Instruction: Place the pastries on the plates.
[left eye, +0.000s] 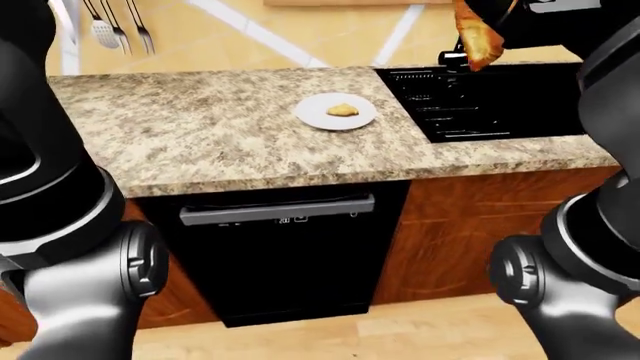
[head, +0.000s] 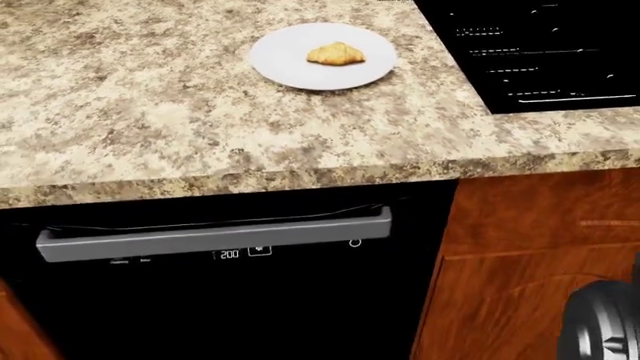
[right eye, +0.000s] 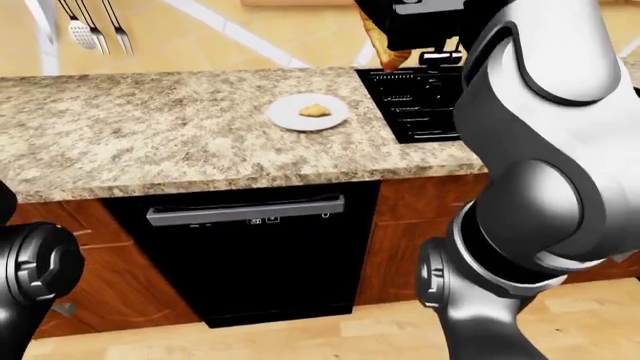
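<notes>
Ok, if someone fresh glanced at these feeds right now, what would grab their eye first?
Probably the white plate with a croissant on it, alone on the speckled counter near the top of the head view, beside the black sink. Next, the second pastry held high in the right hand at the top right of the left-eye view. Below the counter, the black dishwasher with its grey handle fills the lower head view.

One white plate (head: 300, 64) sits on the counter (left eye: 200, 135), and it carries one croissant (head: 335, 53). A second pastry (left eye: 478, 41) shows at about one o'clock in the left-eye view, making two pastries in all. Three utensils (left eye: 118, 28) hang at about eleven o'clock. One dishwasher (head: 215, 300) and one black sink (left eye: 480, 105) are visible.
</notes>
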